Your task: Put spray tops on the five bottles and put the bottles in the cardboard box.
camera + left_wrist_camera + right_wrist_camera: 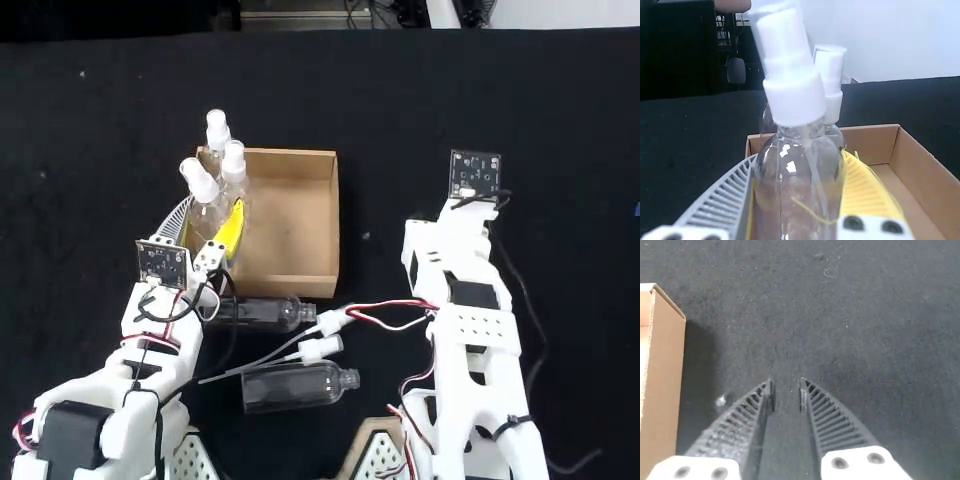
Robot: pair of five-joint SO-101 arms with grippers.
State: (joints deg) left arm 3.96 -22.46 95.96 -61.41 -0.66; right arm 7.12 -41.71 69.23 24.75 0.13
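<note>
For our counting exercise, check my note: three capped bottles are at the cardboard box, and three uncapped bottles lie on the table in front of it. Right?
Not quite: the high view shows two uncapped bottles, not three, lying on the table in front of the cardboard box. The three capped bottles at the box are correct.
</note>
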